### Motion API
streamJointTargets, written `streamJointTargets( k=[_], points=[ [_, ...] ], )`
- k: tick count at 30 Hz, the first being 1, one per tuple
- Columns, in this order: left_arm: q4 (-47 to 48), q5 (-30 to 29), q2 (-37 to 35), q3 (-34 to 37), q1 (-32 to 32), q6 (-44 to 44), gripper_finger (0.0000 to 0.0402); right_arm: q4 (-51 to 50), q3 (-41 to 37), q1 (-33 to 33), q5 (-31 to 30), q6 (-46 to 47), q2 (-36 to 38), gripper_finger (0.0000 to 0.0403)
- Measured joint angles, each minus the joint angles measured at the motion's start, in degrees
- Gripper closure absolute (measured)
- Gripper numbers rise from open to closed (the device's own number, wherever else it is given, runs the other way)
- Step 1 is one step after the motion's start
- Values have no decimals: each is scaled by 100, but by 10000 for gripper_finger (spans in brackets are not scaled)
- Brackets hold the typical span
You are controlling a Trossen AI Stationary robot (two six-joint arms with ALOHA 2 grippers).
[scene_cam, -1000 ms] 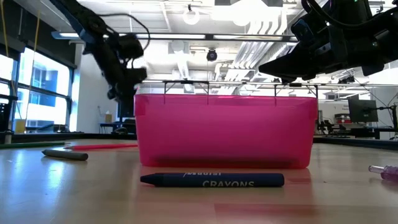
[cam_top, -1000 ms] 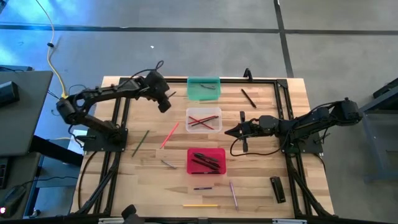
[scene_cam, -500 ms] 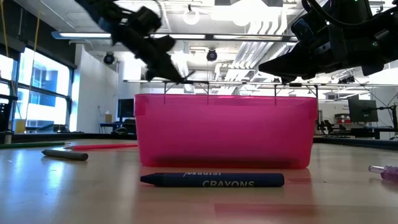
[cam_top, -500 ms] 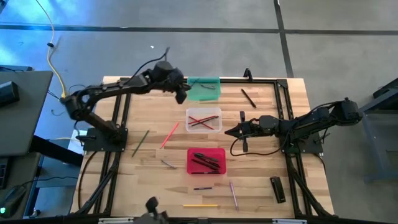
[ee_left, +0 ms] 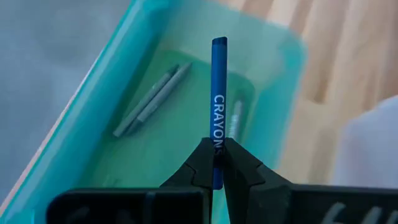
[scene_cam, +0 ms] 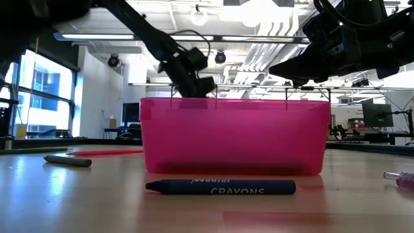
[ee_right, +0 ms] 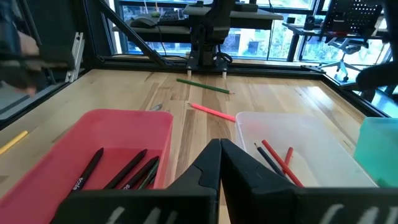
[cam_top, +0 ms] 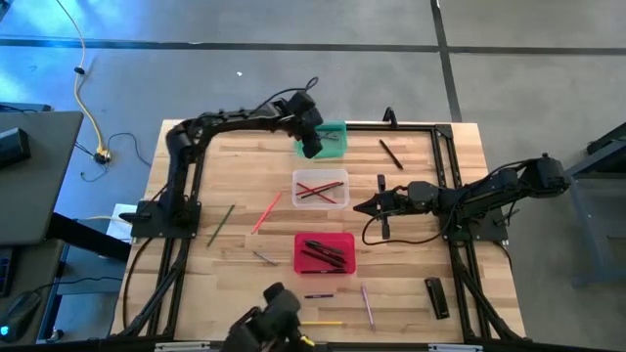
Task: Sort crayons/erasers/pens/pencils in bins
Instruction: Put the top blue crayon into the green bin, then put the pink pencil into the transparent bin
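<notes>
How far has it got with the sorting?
Partly done. The red bin already holds dark pens, the clear bin red pencils, the teal bin grey crayons. The left gripper holds a blue crayon over the teal bin; the right gripper waits beside the clear bin. Several sticks still lie loose on the table, including another blue crayon.

Smooth translucent plastic bins (cam_top: 324,252) on a matt wooden table (cam_top: 235,264)
</notes>
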State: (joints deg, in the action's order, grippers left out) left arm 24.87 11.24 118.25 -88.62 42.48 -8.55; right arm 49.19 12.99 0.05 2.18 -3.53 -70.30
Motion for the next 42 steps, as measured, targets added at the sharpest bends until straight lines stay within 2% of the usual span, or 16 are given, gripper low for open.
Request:
streamJointTargets(
  k=[5, 18, 32, 36, 42],
  points=[
    [296, -13, 552, -402, 70, -168, 401, 0, 0, 0, 0, 2, 0, 403],
    [283, -32, 884, -480, 113, -259, 400, 0, 0, 0, 0, -1, 0, 403],
    [211, -334, 870, -478, 99, -305, 337, -2, 0, -1, 0, -37, 0, 403],
    [189, -464, 686, -474, 99, -324, 340, -4, 0, 0, 0, -37, 0, 403],
    [22, -679, 70, -474, -31, -491, 371, -9, 0, -1, 0, 4, 0, 403]
  ],
)
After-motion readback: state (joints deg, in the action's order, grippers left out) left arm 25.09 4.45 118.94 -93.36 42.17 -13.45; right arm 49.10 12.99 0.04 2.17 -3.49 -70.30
